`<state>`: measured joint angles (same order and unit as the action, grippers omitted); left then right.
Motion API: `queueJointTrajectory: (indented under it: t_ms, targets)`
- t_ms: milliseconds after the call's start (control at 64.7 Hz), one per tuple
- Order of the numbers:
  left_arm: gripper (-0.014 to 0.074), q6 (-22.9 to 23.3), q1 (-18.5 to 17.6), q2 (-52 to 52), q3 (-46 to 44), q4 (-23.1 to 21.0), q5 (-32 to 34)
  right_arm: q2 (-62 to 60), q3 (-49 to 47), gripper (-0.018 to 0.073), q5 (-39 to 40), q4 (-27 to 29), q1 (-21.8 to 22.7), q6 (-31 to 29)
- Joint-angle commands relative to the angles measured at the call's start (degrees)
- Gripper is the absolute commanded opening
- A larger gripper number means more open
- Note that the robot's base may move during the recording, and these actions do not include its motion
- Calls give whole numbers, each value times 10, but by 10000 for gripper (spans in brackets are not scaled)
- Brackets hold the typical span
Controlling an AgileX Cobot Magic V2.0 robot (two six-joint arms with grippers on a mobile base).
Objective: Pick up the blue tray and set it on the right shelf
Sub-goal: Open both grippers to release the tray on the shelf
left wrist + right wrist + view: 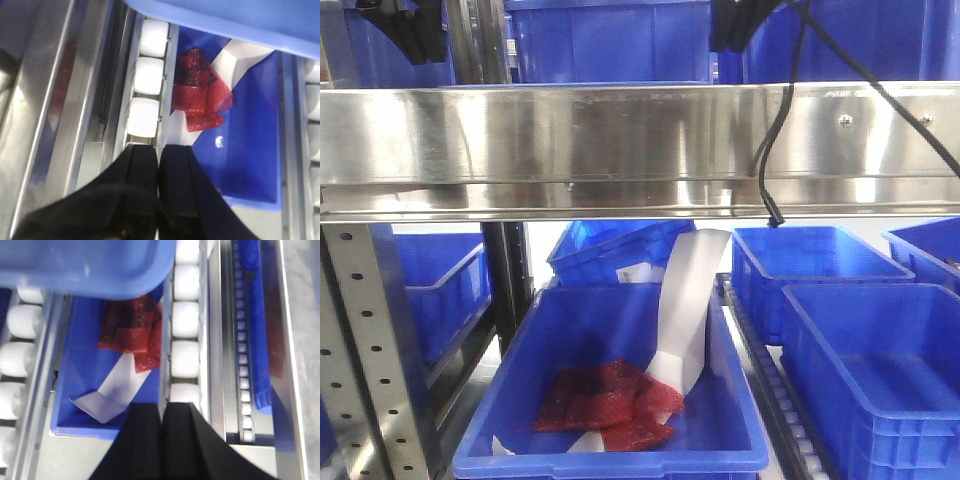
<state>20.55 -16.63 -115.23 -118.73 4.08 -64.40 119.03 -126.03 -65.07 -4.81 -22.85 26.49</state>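
The light periwinkle blue tray [240, 20] fills the top edge of the left wrist view, and its rounded corner [85, 265] fills the top left of the right wrist view. It lies above the lower bin, ahead of both grippers and apart from them. My left gripper [158, 150] is shut and empty. My right gripper [162, 407] is shut and empty. The upper shelf's shiny steel front rail [620, 135] with screws crosses the front view. Both grippers hang as black shapes above it, left [418, 50] and right [732, 40].
Below the rail a deep dark-blue bin [610, 462] holds a red mesh bag [610, 400] and a white paper strip [685, 310]. More dark-blue bins [880, 370] stand to the right. White rollers [147, 75] [186, 322] flank the bin. A black cable [780, 130] hangs over the rail. A perforated upright [370, 350] stands at the left.
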Motion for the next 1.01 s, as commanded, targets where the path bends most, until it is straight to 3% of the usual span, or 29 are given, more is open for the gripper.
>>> queueJointTrajectory:
  t_ms: [0,170,325,479,711,789,990]
  targets:
    - [-48,-22,0,38,-34,-20,6,-48,-37,55,38,5,1,-1]
    - [-48,-30,-6,93,-54,-29,6,-95,-59,54,53,15,-8,-14]
    - [-48,-30,-14,162,17,-28,54,-139,-13,54,80,15,-40,-62]
    - [-48,-30,-15,259,176,-62,178,-210,101,54,203,14,-77,-63]
    - [-48,-34,-17,402,433,-63,410,-341,344,54,391,-29,-99,-79]
    - [-48,-57,-24,448,510,-62,469,-391,431,54,453,-40,-99,-86]
    - [-48,-83,-88,552,675,-61,590,-526,609,54,576,-62,-99,-86]
